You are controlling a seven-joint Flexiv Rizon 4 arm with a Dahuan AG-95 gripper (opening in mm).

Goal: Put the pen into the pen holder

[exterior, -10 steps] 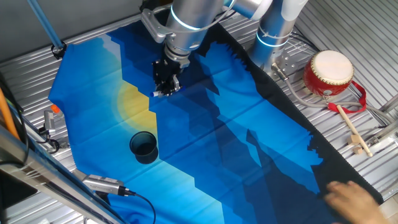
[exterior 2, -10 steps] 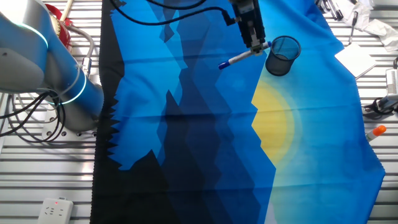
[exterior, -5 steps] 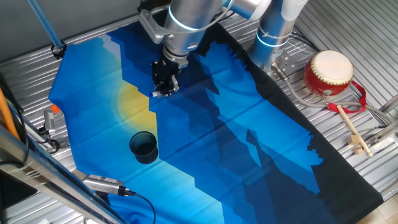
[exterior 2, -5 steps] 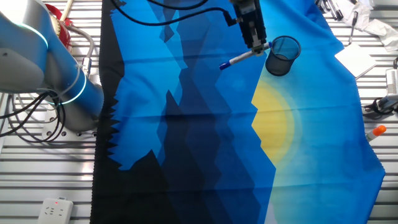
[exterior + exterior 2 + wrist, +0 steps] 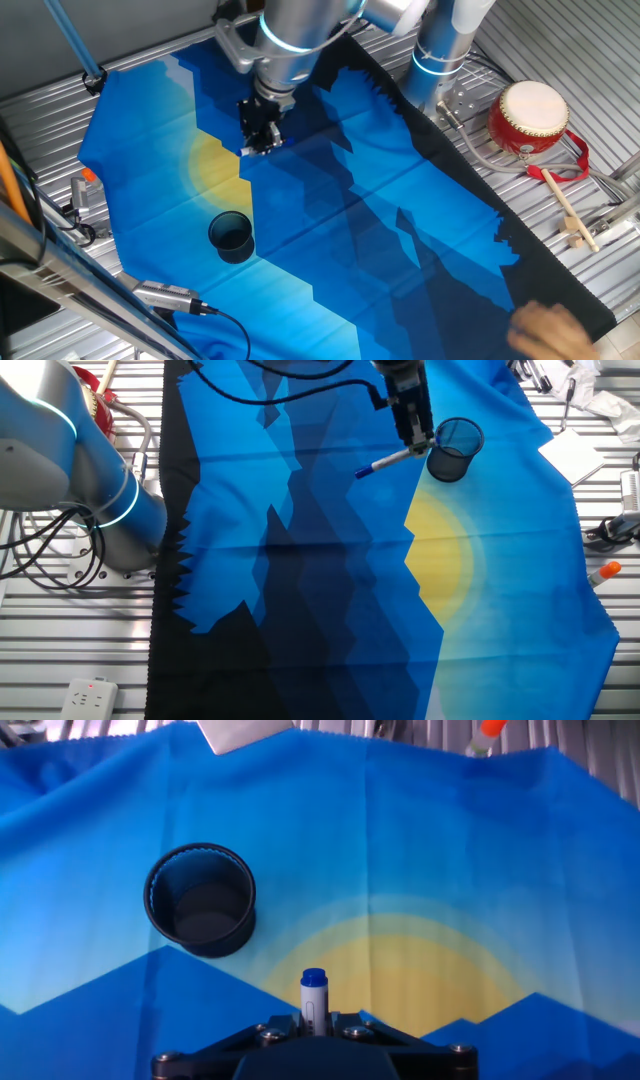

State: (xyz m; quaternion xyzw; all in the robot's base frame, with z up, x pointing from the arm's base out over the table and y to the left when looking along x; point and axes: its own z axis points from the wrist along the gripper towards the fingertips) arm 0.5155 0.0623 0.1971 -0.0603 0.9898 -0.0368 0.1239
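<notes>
A: White plastic, blue cap: the slim marker pen (image 5: 392, 459) is clamped in the two-finger gripper (image 5: 259, 143), lifted above the blue cloth (image 5: 330, 230).

B: So it's the carry step. The dark navy cylindrical pen holder (image 5: 200, 899) sits at ten o'clock in the hand view; next, probably shift over its rim, tip the pen upright, release.

Your table (image 5: 60, 95) was ribbed metal, mostly covered by a blue cloth (image 5: 330, 230) with a yellow patch. On that cloth stood the pen holder (image 5: 231, 237), upright. Beside the cloth, your drum (image 5: 528, 118) and drumstick (image 5: 570, 215) lay on bare metal.
</notes>
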